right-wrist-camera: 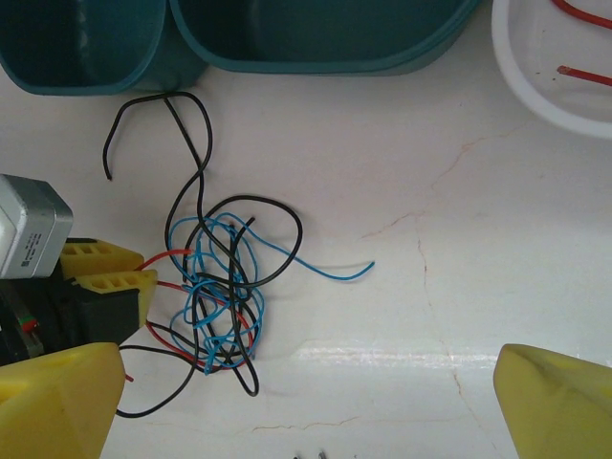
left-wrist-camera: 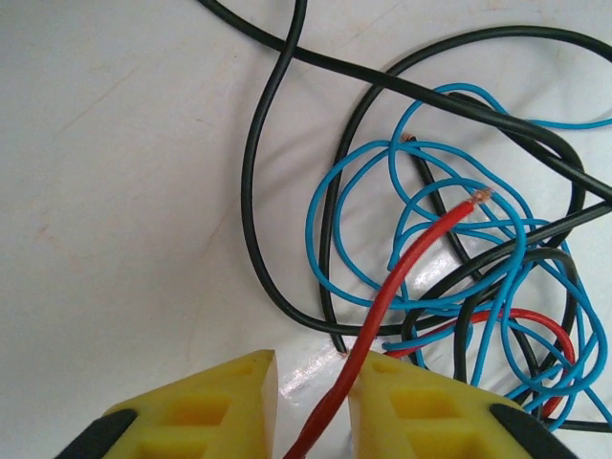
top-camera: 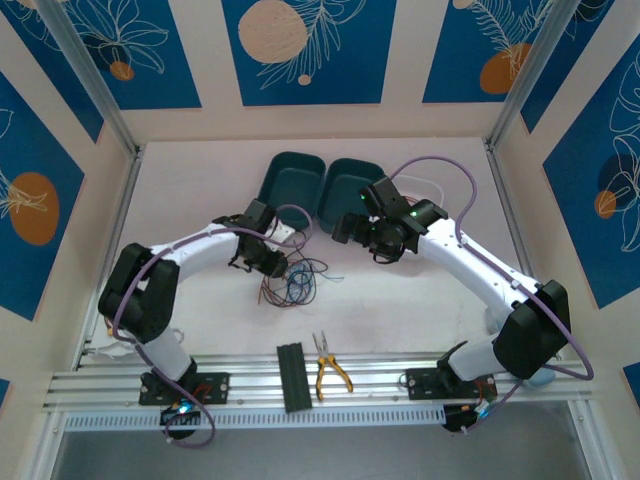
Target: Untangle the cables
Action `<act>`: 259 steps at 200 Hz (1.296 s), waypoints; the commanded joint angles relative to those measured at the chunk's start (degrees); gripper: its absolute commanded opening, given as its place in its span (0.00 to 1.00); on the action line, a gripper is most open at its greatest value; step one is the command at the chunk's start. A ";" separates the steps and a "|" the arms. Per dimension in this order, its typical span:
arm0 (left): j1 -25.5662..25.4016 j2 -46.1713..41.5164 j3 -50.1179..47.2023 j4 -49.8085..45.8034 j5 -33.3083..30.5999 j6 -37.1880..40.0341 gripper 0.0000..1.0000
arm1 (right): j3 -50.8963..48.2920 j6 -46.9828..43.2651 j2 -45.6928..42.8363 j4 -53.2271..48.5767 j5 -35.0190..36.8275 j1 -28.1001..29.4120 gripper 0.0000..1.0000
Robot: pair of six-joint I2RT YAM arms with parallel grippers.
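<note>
White glossy bench top (top-camera: 400, 310); the right wrist view shows faint hairline cracks and scuffs on it. Cream walls (top-camera: 310, 122) on three sides carry blue panels printed with white leaf outlines and orange discs. Aluminium posts (top-camera: 90, 75) stand at the far corners. A ribbed aluminium rail (top-camera: 400, 368) runs along the near edge.

Cables (top-camera: 292, 282): thin red, blue and black wires in one loose tangle, mid-bench, slightly left of centre. The red strand (left-wrist-camera: 421, 251) lies across the blue strands (right-wrist-camera: 330, 277). The black strands (left-wrist-camera: 245, 186) loop around the outside, one trailing toward the far edge.

Left gripper (left-wrist-camera: 313, 361): yellow fingers at the left side of the tangle, jaws narrow, the red strand running between them. Cannot tell whether the pads actually pinch it.

Right gripper (right-wrist-camera: 306, 368): jaws spread wide over bare bench just right of the tangle, touching nothing.

Around:
- Two dark teal plastic bins (top-camera: 292, 182) sit side by side near the far edge, behind the tangle. One black wire end lies at their foot.
- A white round-cornered tray (right-wrist-camera: 535, 91) to the right of the bins holds loose red wire pieces (right-wrist-camera: 583, 72).
- Yellow-handled pliers (top-camera: 330, 372) and a black ribbed block (top-camera: 291, 378) lie on the rail, well apart from the tangle.
</note>
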 commanded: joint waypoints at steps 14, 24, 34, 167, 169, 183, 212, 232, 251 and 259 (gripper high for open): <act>-0.58 -5.41 1.06 -2.02 -1.88 -0.82 0.11 | -0.68 0.51 -0.23 0.93 -0.26 -0.13 0.99; -0.58 -7.26 1.02 -2.74 -2.16 -1.28 0.06 | -1.06 0.49 -0.18 1.66 -0.67 -0.02 0.99; -0.53 -9.23 0.88 -3.58 -2.21 -1.75 0.02 | -1.44 0.27 -0.18 2.48 -1.25 0.21 0.99; -0.54 -33.20 2.39 -14.48 -9.76 -7.69 0.00 | 1.40 -1.03 11.68 11.04 -8.44 8.04 0.99; -0.51 -33.43 2.48 -14.56 -9.98 -7.71 0.00 | 1.53 -1.07 11.93 11.03 -8.45 8.21 0.99; -0.58 -34.83 3.26 -14.49 -10.76 -7.81 0.00 | 2.72 -1.18 13.84 10.81 -8.50 9.33 0.99; -0.58 -37.10 4.57 -13.64 -11.94 -7.95 0.00 | 4.83 -1.55 17.35 10.91 -9.27 11.84 0.99; -0.57 -37.91 4.77 -12.69 -12.52 -8.26 0.00 | 7.20 -2.18 20.05 10.57 -9.41 13.66 1.00; -0.53 -38.19 4.40 -11.70 -13.31 -8.72 0.00 | 9.58 -2.85 22.91 10.16 -9.92 15.04 1.00; -0.55 -38.19 4.22 -11.37 -13.58 -8.93 0.00 | 10.70 -3.16 24.06 10.12 -10.33 15.36 1.00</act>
